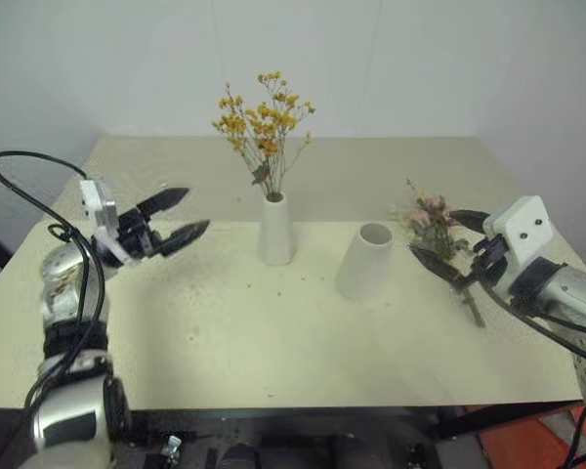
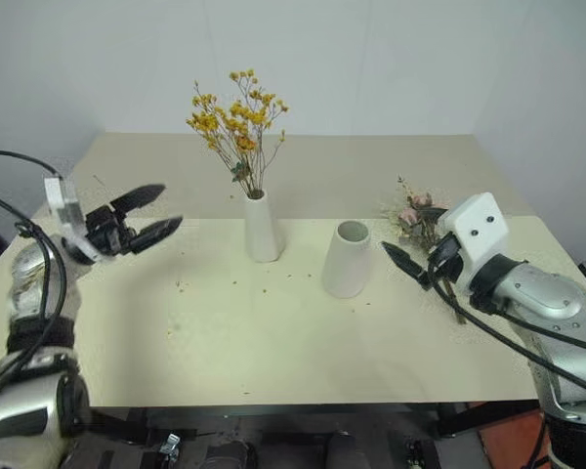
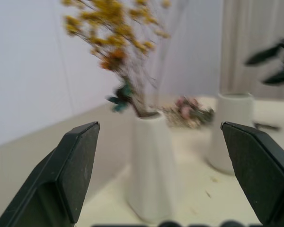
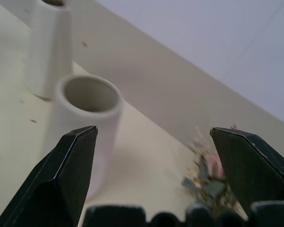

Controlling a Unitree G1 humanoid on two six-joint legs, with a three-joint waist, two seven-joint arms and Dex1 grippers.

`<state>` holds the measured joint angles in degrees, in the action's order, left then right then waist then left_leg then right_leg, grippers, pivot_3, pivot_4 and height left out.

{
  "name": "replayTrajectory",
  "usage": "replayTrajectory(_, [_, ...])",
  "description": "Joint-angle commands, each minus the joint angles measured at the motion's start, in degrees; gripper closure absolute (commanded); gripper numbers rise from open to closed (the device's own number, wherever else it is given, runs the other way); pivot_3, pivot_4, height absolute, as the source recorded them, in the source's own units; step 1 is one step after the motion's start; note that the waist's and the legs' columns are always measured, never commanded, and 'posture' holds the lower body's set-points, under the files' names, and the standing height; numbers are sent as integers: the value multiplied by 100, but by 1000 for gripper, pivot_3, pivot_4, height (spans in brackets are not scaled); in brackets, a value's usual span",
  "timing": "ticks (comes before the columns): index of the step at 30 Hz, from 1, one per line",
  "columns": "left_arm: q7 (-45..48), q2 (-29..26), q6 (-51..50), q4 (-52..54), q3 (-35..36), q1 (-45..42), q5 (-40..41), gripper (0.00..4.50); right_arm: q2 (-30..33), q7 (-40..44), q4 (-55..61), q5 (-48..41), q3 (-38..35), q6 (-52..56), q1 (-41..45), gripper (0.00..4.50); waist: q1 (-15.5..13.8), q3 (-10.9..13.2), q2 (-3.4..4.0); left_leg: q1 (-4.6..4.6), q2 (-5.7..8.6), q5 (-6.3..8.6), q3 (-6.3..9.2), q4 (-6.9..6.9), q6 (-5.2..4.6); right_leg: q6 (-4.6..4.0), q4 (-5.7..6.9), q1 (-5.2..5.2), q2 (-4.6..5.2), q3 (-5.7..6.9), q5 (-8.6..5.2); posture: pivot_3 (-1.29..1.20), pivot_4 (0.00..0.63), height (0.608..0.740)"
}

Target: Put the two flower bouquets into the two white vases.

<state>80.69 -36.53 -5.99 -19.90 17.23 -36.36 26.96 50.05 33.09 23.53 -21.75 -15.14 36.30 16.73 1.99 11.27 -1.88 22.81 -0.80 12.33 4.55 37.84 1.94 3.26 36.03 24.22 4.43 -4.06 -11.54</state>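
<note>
The pink bouquet (image 1: 432, 227) is lying on the counter (image 1: 273, 332), stem toward the near edge, just beside the right hand (image 1: 451, 244), hanging wide open and empty; left hand (image 1: 176, 219), likewise, is hovering well apart.

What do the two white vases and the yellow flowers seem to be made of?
Slim vase and wide-mouthed vase: probably ceramic or plaster, though painted plastic is possible. The surface is plain white and matte, without shine, and the wide one shows a thick rim.
Yellow flowers: apparently dried plant material, with tiny yellow-orange heads on thin, stiff brown stems. Small crumbs lie on the table near the vases.
</note>
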Motion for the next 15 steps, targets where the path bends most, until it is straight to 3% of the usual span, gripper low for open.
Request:
replayTrajectory(1, [-296,-297,-861,1566,-539,-66,128,24,619,329,-870,228,86,369,414,0,-75,0,0,-4,0,0,0,1,0,0,-3,-6,0,1,0,0,150,740])
replayTrajectory(7, [-1011,-464,-1568,2484,-1117,-510,-98,24,886,788,-2981,762,986,400,1604,0,8,-1,1,-15,-4,0,-6,1,-1,38,-12,-12,-6,-2,-25,0,150,740])
replayTrajectory(15, [-1519,-149,-1830,3078,-1408,-345,124,24,459,1546,-5548,1660,2320,407,3427,0,223,2,5,-5,-4,1,-8,-6,-3,-8,-12,4,-7,-8,0,0,150,740])
